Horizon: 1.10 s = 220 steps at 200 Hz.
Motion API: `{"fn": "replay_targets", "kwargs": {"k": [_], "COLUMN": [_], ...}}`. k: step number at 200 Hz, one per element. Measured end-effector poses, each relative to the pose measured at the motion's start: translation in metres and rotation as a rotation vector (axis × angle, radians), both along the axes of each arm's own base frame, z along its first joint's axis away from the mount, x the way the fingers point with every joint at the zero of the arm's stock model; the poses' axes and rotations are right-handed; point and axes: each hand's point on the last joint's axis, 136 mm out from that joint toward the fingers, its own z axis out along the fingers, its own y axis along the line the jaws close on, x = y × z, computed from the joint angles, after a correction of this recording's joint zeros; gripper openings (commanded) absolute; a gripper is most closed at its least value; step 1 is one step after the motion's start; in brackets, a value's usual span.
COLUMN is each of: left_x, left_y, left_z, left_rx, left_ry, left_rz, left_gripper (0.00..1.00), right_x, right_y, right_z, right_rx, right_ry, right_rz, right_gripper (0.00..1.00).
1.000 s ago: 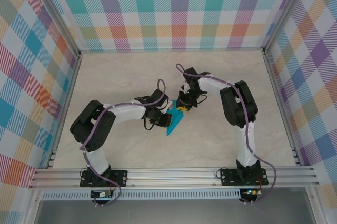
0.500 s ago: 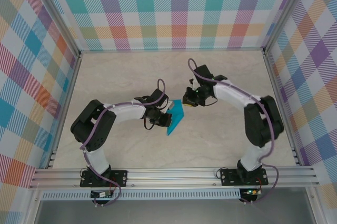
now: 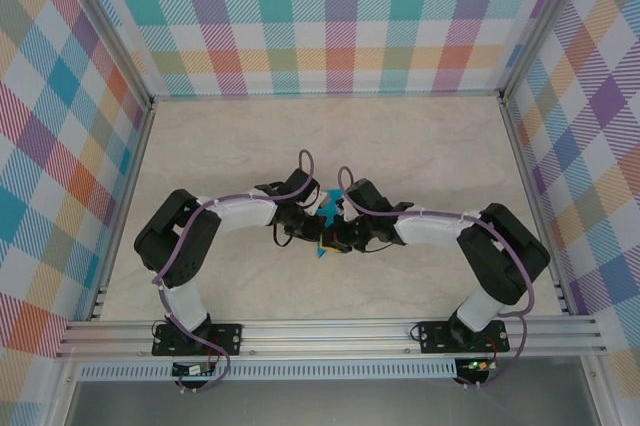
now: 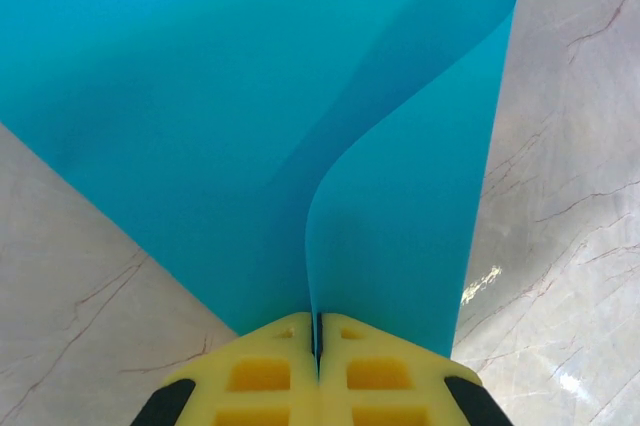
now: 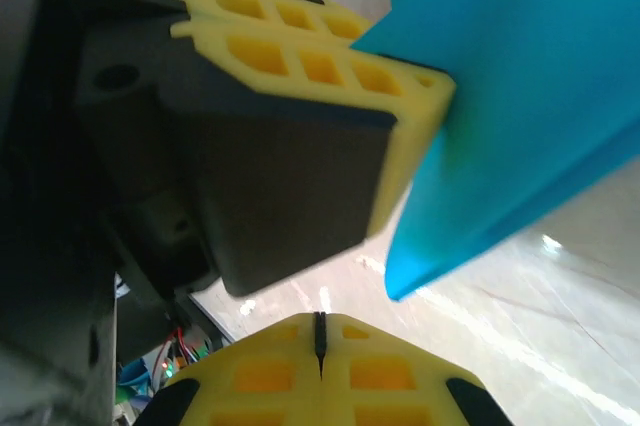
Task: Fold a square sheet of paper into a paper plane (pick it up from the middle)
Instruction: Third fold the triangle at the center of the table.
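While the left gripper (image 4: 318,334) is clamping the sheet (image 4: 230,96) tight between its yellow fingers, the teal paper is spreading away from the pinch and bowing into a soft curve rather than a sharp crease. In the top view it is sitting near the middle of the table (image 3: 430,146), between the two grippers. The right gripper (image 5: 320,338) is facing the left one from just beside it, with its fingers pressed together on nothing. The sheet's lower corner is hanging just ahead of its tips, seemingly not touching them.
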Motion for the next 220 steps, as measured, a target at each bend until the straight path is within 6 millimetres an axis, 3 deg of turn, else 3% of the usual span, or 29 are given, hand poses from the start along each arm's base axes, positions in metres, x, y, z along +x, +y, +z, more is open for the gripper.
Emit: {"fn": "replay_targets", "kwargs": {"k": [36,220], "left_x": [0.000,-0.002], "left_y": [0.000,-0.004], "left_z": [0.000,-0.001], "left_rx": [-0.003,-0.025], "left_ry": [0.004,0.023], "left_rz": [-0.001,-0.012], "left_gripper": [0.05,0.06], "right_x": [-0.001,-0.006], "right_y": [0.006,0.002], "right_z": [-0.016,-0.041], "right_rx": [-0.013,-0.041], "right_ry": [0.033,0.061], "right_rz": [-0.013,-0.028], "right_gripper": [0.00,0.00]}}
